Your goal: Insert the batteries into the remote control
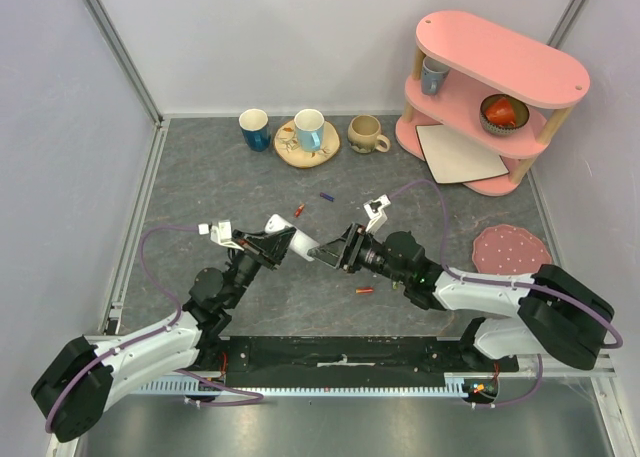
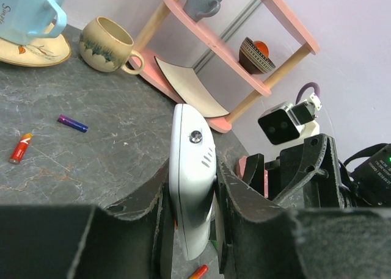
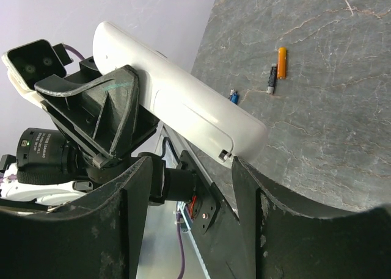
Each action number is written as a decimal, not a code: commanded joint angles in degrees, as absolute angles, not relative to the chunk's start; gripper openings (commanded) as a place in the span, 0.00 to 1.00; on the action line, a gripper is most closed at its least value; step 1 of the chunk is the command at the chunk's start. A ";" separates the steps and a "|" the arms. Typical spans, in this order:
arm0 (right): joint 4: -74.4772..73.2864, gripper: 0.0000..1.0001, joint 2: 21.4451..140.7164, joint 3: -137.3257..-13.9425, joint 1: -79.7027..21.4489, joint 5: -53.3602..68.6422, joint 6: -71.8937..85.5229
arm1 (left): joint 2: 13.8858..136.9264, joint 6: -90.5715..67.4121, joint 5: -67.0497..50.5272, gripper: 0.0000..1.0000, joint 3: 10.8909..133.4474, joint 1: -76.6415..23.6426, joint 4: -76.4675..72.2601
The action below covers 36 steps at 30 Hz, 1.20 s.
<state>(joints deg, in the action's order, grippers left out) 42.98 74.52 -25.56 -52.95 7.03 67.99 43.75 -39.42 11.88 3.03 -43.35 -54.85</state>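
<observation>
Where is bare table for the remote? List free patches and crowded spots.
Free: far left tabletop, between the blue cup and the left arm. Also the near-edge strip left of the red-orange battery. Crowded: the back row, up to the pink shelf.

I was two arms of white shell and black joints, my left arm (image 1: pixel 140 355) and my right arm (image 1: pixel 500 292). A thin purple cable (image 1: pixel 141 257) looped off each. My left gripper (image 1: pixel 283 242) and right gripper (image 1: pixel 342 249) wore matte black, rough-surfaced fingers (image 3: pixel 116 230), with a small white camera block (image 1: pixel 376 212) on each wrist.
</observation>
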 commanded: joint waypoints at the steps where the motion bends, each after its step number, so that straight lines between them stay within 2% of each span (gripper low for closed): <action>1: 47.19 0.63 76.02 -27.86 -52.56 6.50 68.82 | 43.51 -39.81 11.69 0.02 4.31 -43.94 -56.43; 19: 49.31 0.62 79.01 -29.09 -52.56 7.03 70.57 | 42.80 -39.55 9.58 0.02 4.48 -44.65 -56.51; 25: 54.48 0.56 81.30 -28.92 -52.56 8.61 73.12 | 43.85 -40.87 8.97 0.02 4.39 -45.09 -56.78; 36: 55.20 0.54 81.04 -29.36 -52.56 9.23 73.65 | 42.71 -38.76 10.63 0.02 5.62 -45.70 -52.04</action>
